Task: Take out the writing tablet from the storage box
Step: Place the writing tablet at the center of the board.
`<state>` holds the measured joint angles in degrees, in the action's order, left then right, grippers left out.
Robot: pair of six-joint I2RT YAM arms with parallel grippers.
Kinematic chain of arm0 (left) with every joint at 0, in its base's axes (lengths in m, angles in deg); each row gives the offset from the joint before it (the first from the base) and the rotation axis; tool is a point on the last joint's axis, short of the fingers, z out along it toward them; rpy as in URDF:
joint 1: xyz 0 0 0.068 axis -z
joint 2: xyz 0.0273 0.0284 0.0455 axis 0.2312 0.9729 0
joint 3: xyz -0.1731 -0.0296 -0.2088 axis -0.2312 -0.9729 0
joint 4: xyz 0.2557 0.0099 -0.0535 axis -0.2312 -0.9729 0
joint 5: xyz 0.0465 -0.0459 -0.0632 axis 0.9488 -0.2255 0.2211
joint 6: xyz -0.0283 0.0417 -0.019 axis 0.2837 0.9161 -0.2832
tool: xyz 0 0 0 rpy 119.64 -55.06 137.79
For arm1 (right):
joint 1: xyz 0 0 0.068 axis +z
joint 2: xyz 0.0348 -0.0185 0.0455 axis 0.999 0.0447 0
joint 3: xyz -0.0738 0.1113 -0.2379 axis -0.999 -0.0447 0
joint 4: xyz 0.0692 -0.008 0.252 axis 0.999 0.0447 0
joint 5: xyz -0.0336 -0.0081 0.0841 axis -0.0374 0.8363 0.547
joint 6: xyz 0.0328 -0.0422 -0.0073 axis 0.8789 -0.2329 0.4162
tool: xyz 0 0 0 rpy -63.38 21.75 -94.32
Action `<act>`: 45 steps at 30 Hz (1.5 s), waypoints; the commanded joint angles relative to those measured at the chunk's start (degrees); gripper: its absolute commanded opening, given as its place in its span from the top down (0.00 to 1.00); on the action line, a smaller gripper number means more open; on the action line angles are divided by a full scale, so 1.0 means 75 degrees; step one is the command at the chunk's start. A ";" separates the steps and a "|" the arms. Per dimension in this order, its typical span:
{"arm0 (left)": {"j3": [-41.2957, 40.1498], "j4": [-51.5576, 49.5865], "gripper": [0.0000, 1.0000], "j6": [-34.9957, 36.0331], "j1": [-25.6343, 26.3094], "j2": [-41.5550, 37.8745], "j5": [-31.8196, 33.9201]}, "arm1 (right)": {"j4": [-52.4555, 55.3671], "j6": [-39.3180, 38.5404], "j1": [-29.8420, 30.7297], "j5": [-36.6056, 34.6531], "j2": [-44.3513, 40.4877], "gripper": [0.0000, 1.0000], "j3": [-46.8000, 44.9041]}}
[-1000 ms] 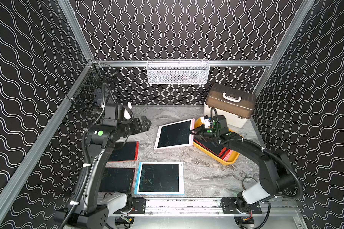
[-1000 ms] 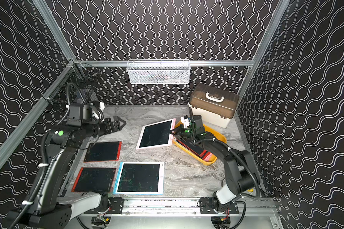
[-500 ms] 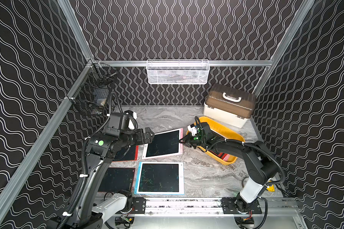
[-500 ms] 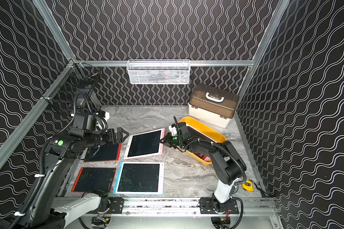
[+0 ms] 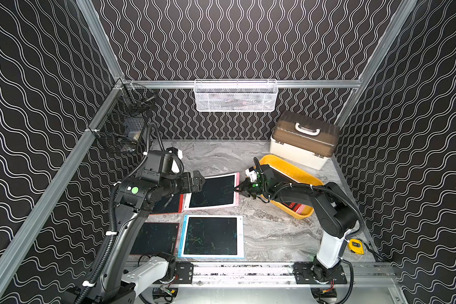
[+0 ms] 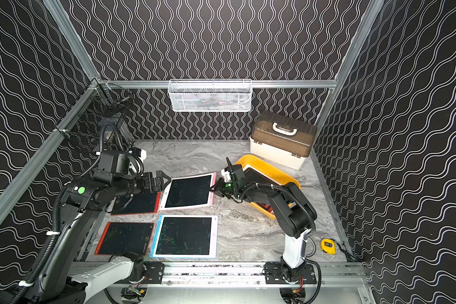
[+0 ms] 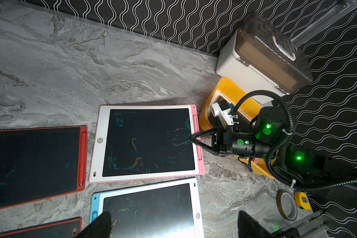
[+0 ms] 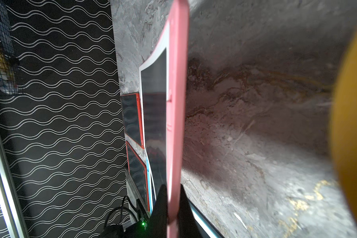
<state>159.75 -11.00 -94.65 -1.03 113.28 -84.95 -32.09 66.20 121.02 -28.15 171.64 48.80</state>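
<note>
**tabletfan:** where's the writing tablet right now, in the tub or out?

**me:** out. From my end the pink-framed writing tablet [image 5: 212, 192] is over the marble table [image 5: 269, 237]. It's clear of the yellow storage box [image 5: 295, 168], which sits just beside it on the right arm's side. The right gripper [image 5: 237, 188] has its jaws clamped on the tablet's pink edge, the one facing the box. In the right wrist view I see that edge pinched between the two black fingers [image 8: 161, 206]. I can't tell if the tablet lies fully flat or if that edge is a touch off the table.

**tabletfan:** and the left arm?

**me:** the left gripper [image 6: 165, 180] hovers at the tablet's opposite edge, jaws spread wide, nothing in them. In the left wrist view its fingertips [image 7: 100, 225] poke in far apart.

**tabletfan:** anything in the box?

**me:** yeah, a dark-screened tablet [image 6: 258, 175], plus something red [image 5: 296, 206] at the near end, mostly behind my right arm. On the table there's a blue-framed tablet [image 5: 211, 235] nearer the rail and a red tablet [image 5: 156, 238] right beside it. A second red one [image 6: 136, 204] sits partly under my left arm. The cream case [image 5: 300, 147] is behind the box, by the back wall
</note>
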 commanded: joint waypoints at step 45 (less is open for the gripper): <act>0.1550 0.2010 0.01 0.0082 0.1162 0.3254 -0.0007 | 0.7338 -0.2428 -0.0678 -0.5104 -0.3469 0.22 0.2176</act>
<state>169.10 -1.16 -93.34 4.80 134.31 -86.44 12.72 49.53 117.81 -55.72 147.81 65.63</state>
